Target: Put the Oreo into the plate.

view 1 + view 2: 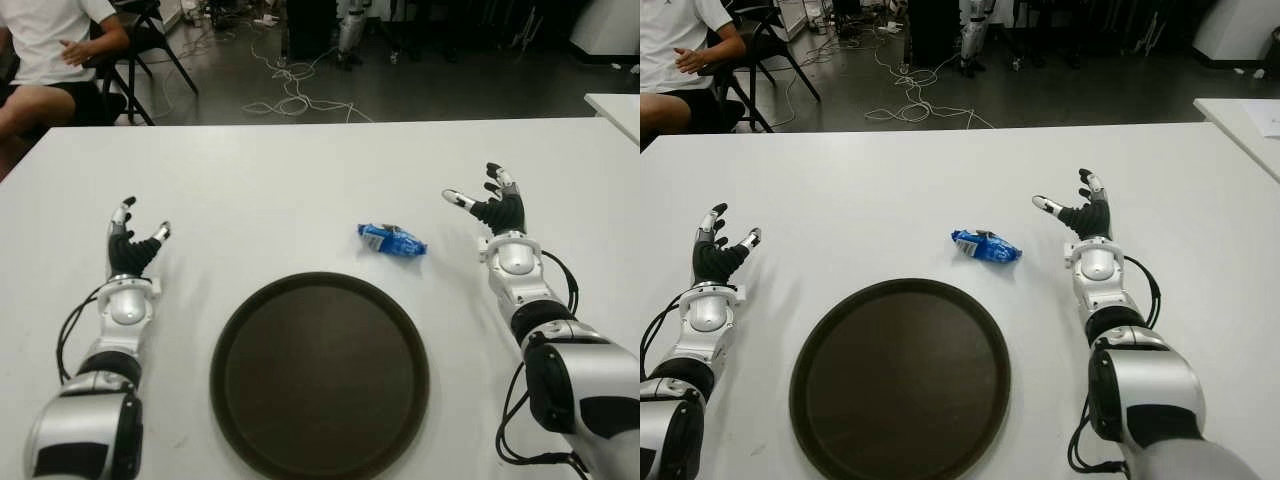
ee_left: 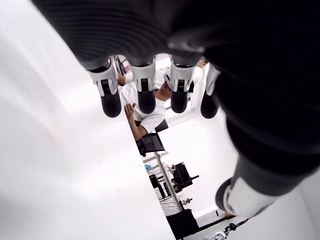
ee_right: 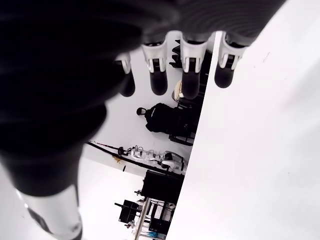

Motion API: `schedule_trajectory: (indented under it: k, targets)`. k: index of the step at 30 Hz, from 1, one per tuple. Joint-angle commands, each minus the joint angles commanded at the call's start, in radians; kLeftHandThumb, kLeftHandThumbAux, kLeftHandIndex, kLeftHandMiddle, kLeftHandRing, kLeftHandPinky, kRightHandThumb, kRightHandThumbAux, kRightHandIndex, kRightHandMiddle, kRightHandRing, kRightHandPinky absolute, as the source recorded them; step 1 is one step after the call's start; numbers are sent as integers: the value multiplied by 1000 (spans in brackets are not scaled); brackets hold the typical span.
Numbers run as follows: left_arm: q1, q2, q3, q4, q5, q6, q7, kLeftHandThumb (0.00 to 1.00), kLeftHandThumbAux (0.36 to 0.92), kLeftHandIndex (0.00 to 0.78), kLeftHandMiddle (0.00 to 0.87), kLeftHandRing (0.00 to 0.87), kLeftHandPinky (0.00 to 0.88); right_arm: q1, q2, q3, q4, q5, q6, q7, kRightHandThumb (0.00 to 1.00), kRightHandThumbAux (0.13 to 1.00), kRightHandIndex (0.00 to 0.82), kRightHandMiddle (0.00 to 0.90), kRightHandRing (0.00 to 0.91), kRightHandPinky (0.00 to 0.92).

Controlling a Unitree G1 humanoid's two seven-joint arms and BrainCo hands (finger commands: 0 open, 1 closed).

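- The white worktop (image 1: 300, 170) fills most of what I see ahead of me, with a dark floor strewn with cables (image 1: 290, 95) beyond its far edge.
- A seated person (image 1: 45, 55) in a white shirt is at the far left corner, on a black chair (image 1: 150, 45).
- The round dark brown plate (image 1: 320, 375) sits on the worktop close in front of me, between my two arms, and holds nothing.
- My right hand (image 1: 497, 205) shows to the right of the plate and beyond it, fingers spread and pointing away from me, gripping nothing (my wrist camera shows the fingertips fanned apart with the worktop and the room past them).
- My left hand (image 1: 133, 243) shows to the left of the plate, well apart from it, fingers likewise loose and splayed, holding nothing.
- The Oreo (image 1: 392, 240), a small blue packet, lies on the worktop just beyond the plate's far right rim, outside the plate; it is nearer my right hand than my left, and neither hand touches it.
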Motion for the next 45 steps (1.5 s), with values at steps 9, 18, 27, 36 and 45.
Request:
schedule_trajectory:
  k: [9,18,27,36,45]
  targets:
    - [1,-3,3,-3,-5,-3,-4,0,734,45,53,30,14,1,1,-8,0,5,-1,9,0,779,127,99,84,69]
    - [1,0,-4,-2,6,-6,6,0,738,57,70,48,23,1,-1,-5,0,0,-1,7,0,773,142,113,89,62]
    - [-1,0,3,-1,-4,-6,-11,0,744,51,55,30,9,1,-3,4,2,-6,10,15,0,766,140,103,84,62]
    - [-1,2,-2,-1,4,-3,0,0,746,55,64,37,12,-1,-6,18,3,-17,20,17,0,767,146,117,89,53]
    - [-2,1,-3,-2,6,2,8,0,729,55,61,36,8,-2,-8,31,1,-22,19,18,0,765,144,116,93,57]
